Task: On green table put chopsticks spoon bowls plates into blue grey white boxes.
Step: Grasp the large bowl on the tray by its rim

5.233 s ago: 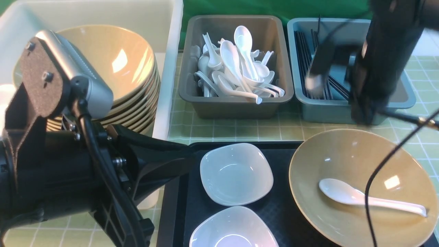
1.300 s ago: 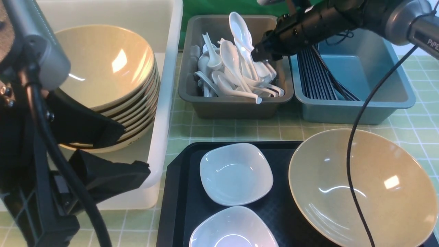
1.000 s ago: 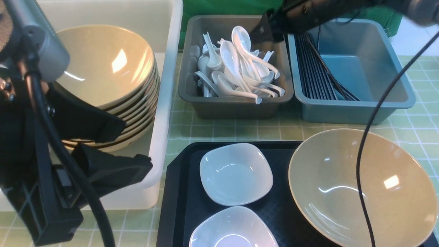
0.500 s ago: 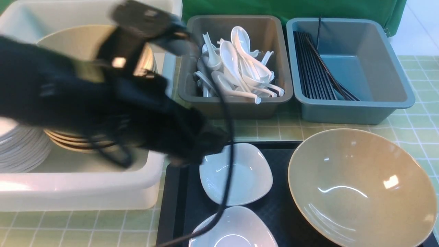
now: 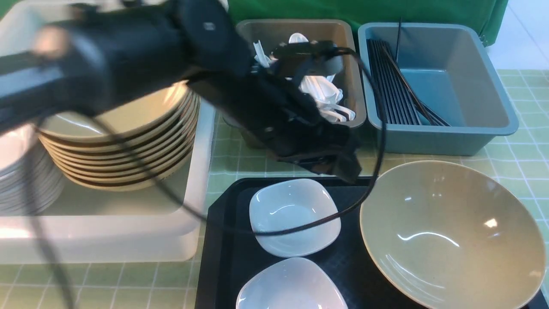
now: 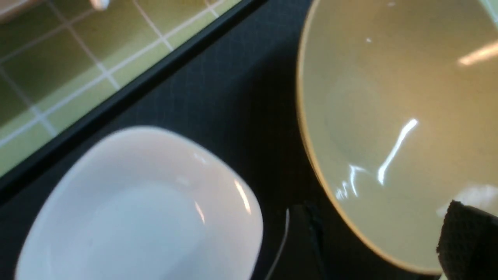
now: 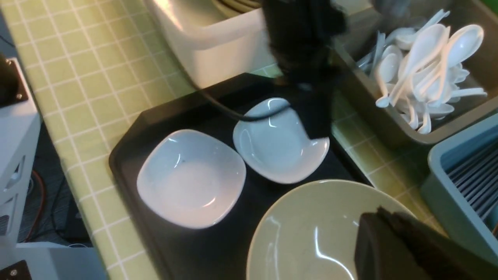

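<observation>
Three pieces of crockery sit on the black tray [image 5: 218, 223] in the front view: a far white dish [image 5: 295, 216], a near white dish [image 5: 291, 285] and a large tan bowl [image 5: 450, 234] on the tray's right side. The bowl looks like glazed ceramic, so expect it to be rigid, fairly heavy, slick and prone to chipping. Grip it at the rim, one finger inside and one outside. The left arm [image 5: 128, 60] reaches across from above the white box [image 5: 107, 240]. The left hand [image 5: 343, 169] is pitched down over the tray's far edge, between the far dish and the bowl.

Left wrist view: the fingers [image 6: 467, 241] stand spread with the bowl's rim below them. There is no contact.

Right wrist view: the right hand [image 7: 375, 233] hangs above the bowl, fingers pressed together, holding nothing.
</observation>
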Motion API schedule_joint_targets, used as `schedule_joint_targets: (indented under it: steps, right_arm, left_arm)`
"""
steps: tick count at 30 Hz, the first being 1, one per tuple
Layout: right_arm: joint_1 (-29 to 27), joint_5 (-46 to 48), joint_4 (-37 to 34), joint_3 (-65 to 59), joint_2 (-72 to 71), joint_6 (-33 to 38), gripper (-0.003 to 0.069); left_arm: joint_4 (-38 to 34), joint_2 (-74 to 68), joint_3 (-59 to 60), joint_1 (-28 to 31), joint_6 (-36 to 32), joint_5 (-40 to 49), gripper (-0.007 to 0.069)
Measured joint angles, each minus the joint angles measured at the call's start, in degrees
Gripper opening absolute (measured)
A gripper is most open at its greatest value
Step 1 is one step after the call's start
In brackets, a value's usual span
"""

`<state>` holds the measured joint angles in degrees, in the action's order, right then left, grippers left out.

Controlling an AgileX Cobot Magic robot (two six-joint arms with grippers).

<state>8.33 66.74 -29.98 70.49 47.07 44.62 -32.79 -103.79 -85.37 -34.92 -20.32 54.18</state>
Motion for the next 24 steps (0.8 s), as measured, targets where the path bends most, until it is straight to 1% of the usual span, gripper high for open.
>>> schedule_joint_targets:
  steps: [2,7,8,13,16,17,18,19,20,21,22,24]
  right_arm:
    - [0.0,-0.02,0.0,-0.17,-0.44,0.13,0.0022]
    - [0.21,-0.07,0.06,-0.26,-0.88,0.13,0.0022]
    - [0.29,-0.07,0.06,-0.26,-0.88,0.13,0.0022]
    - [2.63,-0.07,0.97,-0.26,-1.01,0.13,0.0022]
    - [3.11,-0.07,2.36,-0.26,-1.05,-0.65,0.0022]
    - [3.11,-0.07,3.41,-0.26,-1.05,-1.05,0.0025]
    - [3.11,-0.07,4.17,-0.26,-1.05,-1.28,0.0025]
    - [3.11,-0.07,4.26,-0.26,-1.05,-1.28,0.0025]
    - [3.11,-0.13,4.79,-0.26,-1.05,-1.53,0.0026]
    - [3.11,-0.28,5.0,-0.26,-1.05,-1.86,0.0025]
    - [3.11,-0.68,5.0,-0.26,-1.05,-2.4,0.0025]
    - [3.11,-1.32,5.08,-0.26,-1.05,-2.65,0.0028]
  left_arm:
    - [0.0,-3.09,-2.77,-0.18,-0.04,1.49,0.0435]
    - [0.1,-13.69,-11.71,-1.84,0.56,5.02,0.0435]
    - [0.1,-14.06,-12.01,-1.92,0.56,5.08,0.0435]
    - [-0.84,-21.58,-18.36,-2.5,1.53,5.55,0.0433]
    - [-2.38,-24.75,-21.63,-2.5,0.41,7.89,0.0404]
    - [-3.11,-25.57,-22.72,-2.5,-0.15,9.45,0.0353]
    - [-3.81,-25.86,-23.4,-2.5,-0.65,10.98,0.0282]
    - [-3.83,-25.86,-23.54,-2.5,-0.76,11.48,0.0254]
    - [-4.08,-25.95,-23.89,-2.5,-1.15,12.98,0.0148]
    - [-4.09,-25.95,-24.04,-2.5,-1.41,13.62,0.0087]
    - [-4.09,-25.89,-24.07,-2.5,-1.58,14.28,0.0043]
    - [-4.54,-25.7,-24.07,-2.4,-1.83,14.34,0.0015]
